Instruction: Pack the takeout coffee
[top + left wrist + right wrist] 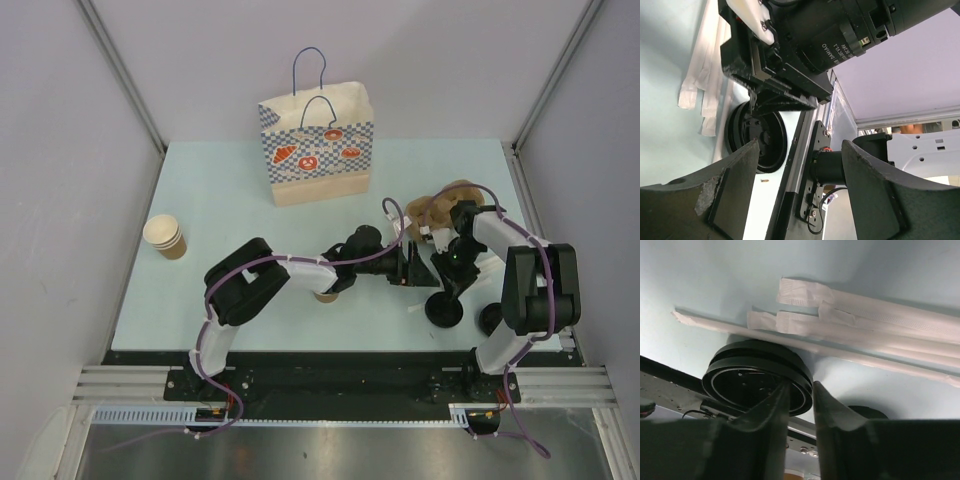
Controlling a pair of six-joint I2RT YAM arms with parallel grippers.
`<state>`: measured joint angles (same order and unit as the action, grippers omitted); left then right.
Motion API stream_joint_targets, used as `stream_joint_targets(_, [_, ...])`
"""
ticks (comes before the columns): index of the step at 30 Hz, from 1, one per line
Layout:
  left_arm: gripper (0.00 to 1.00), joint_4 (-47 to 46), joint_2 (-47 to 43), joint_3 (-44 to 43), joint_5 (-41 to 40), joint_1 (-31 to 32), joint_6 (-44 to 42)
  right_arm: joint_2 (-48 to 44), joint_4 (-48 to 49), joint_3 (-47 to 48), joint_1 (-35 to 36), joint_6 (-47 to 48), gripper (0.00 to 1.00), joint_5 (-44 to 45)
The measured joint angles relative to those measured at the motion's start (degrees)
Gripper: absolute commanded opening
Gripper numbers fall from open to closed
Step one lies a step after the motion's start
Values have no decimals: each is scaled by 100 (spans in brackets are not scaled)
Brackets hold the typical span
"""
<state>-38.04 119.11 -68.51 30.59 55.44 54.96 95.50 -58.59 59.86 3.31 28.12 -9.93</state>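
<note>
- Right wrist: we're seeing right gripper (800, 387) narrowed at black lid (752, 382) rim, grip unclear.
- Left gripper (799, 147) hanging spread, empty.
- Paper bag (318, 150) standing apart; we're judging packing not started.

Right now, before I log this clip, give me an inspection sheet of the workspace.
Surface: pale blue table, flat.
Job's things: paper bag upright at the back; brown cup mostly hidden under the left arm, so I cannot tell if it has a lid.
Clutter: cup stack; black lid; wrapped straws; brown pulp cup carriers.
Pincers: left pincer open, empty; right pincer nearly closed at the black lid's rim, grip unclear.
Cables: purple cables run along both arms.
Surroundings: plain walls; metal frame rails; shiny floor.
</note>
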Motion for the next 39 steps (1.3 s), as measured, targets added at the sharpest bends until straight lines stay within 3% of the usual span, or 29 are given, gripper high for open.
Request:
stream_joint_targets(2, [72, -2, 0, 15, 0, -11, 0, 0, 4, 0, 7, 15, 12, 11])
stream_joint_targets(3, [72, 0, 0, 24, 0, -17, 2, -2, 4, 0, 7, 20, 1, 4])
stream_joint_targets(4, [72, 0, 0, 33, 0, -26, 2, -2, 9, 0, 11, 42, 0, 4])
stream_joint_targets(10, [72, -26, -2, 142, 0, -105, 0, -177, -42, -28, 22, 162, 0, -50])
stream_joint_targets(19, [72, 240, -372, 391, -2, -282, -103, -1764, -247, -50, -299, 621, 0, -693])
stream_joint_targets(27, [73, 212, -573, 520, 271, -407, 17, -2625, -260, -52, -612, 1029, 0, -1360])
stream_joint_targets(39, [68, -195, -573, 527, 612, -404, 577, -2898, -282, -52, -608, 1412, 0, -1853])
